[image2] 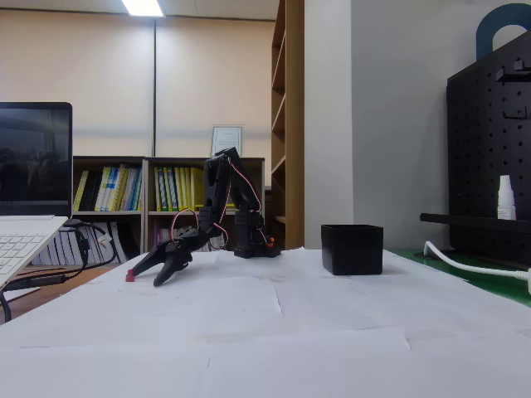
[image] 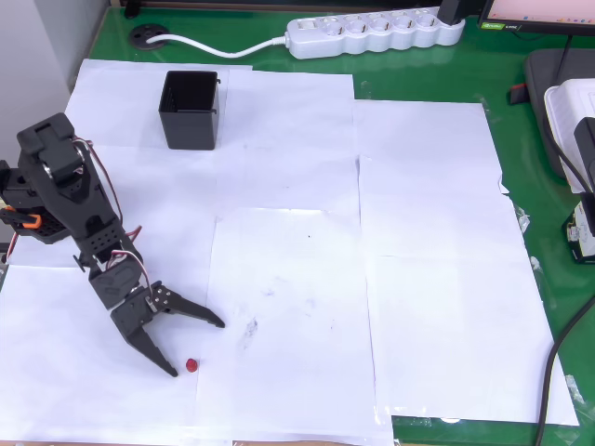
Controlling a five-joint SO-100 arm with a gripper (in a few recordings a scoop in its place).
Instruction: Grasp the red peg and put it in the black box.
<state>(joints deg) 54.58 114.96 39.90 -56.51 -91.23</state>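
Note:
The red peg (image: 191, 366) is a tiny dark-red dot on the white paper near the table's front left in the overhead view. In the fixed view the red peg (image2: 130, 274) lies just left of the fingertips. My black gripper (image: 197, 347) stands open low over the paper, its two fingers spread wide, the peg just beyond the lower fingertip and not between the jaws. In the fixed view the gripper (image2: 149, 272) points down to the left. The black box (image: 191, 109) stands upright at the back left, far from the gripper, and in the fixed view the black box (image2: 352, 249) sits right of the arm.
White paper sheets (image: 307, 251) cover the green table (image: 521, 111). A white power strip (image: 372, 32) with its cable lies along the back edge. Devices and cables crowd the right edge (image: 572, 139). A laptop (image2: 29, 199) stands left in the fixed view.

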